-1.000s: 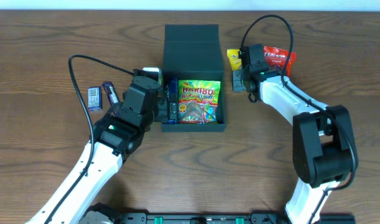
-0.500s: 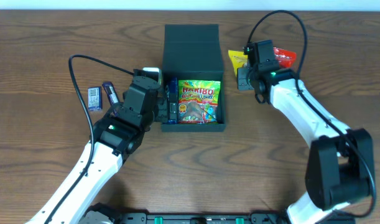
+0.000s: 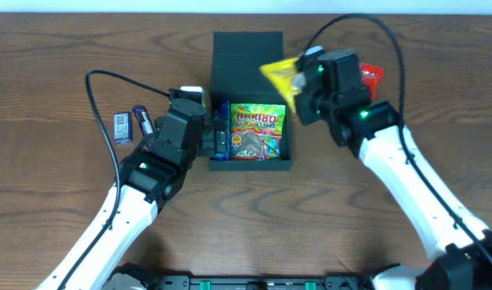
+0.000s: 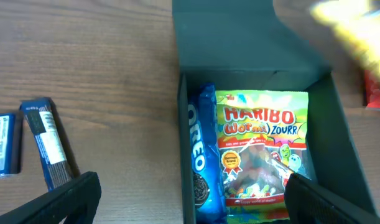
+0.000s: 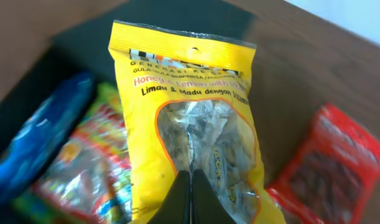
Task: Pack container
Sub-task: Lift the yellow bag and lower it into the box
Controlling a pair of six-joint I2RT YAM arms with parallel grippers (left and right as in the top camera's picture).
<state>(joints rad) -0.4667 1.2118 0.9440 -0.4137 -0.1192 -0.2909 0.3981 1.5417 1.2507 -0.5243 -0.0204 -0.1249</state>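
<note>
The dark green container stands open at the table's middle, its flap lid folded back. Inside lie a blue Oreo packet and a Haribo packet. My right gripper is shut on a yellow candy packet, which hangs over the box's back right corner. The right wrist view shows the closed fingers pinching the yellow packet above the container. My left gripper is open and empty, with one finger on each side of the box's left wall and the Oreo packet between them.
A red snack packet lies on the table right of the box. Two blue wrapped bars lie to the left, beyond my left arm. A small white piece is part of the left gripper.
My right gripper has lifted the yellow packet off the table and carried it left, to above the box's right side. The left arm has stayed put.
</note>
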